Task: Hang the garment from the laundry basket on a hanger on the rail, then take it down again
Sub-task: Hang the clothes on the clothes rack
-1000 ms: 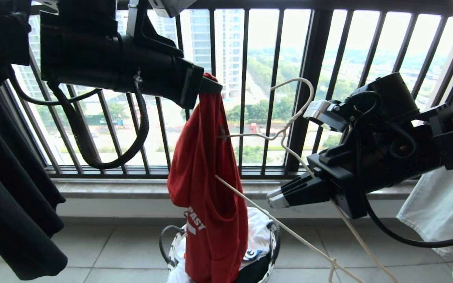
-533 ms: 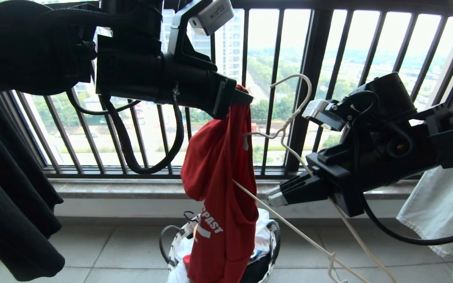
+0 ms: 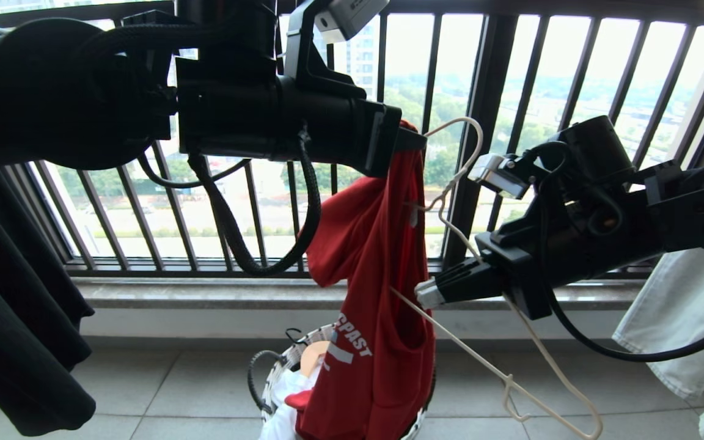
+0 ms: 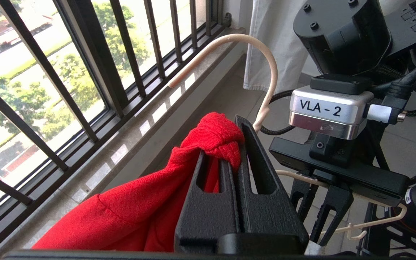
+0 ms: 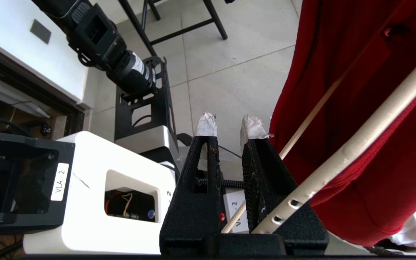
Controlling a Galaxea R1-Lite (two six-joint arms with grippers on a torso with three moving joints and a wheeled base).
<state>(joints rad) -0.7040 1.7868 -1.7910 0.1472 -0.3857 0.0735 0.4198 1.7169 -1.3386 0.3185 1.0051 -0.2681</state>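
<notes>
The red garment [image 3: 376,275] hangs bunched from my left gripper [image 3: 410,139], which is shut on its top edge high in front of the window; the pinched fold shows between the fingers [image 4: 226,144]. Its lower end reaches into the laundry basket [image 3: 275,373] on the floor. My right gripper [image 3: 426,294], just right of the garment, holds the white wire hanger [image 3: 450,192] tilted, with one wire running between its fingers [image 5: 228,124]. The hanger's hook [image 4: 275,76] stands beside the left fingertips, and its left end and bottom wire reach in against the garment [image 5: 374,90]. The rail is out of view.
The black barred window railing [image 3: 486,122] and stone sill [image 3: 205,293] run right behind both grippers. A black garment [image 3: 16,318] hangs at the far left and a pale one [image 3: 682,318] at the far right. White laundry [image 3: 285,391] lies in the basket.
My left gripper has carried the garment to the right, up to the hanger's hook. The hanger's wires now reach into the cloth. The right gripper has hardly moved.
</notes>
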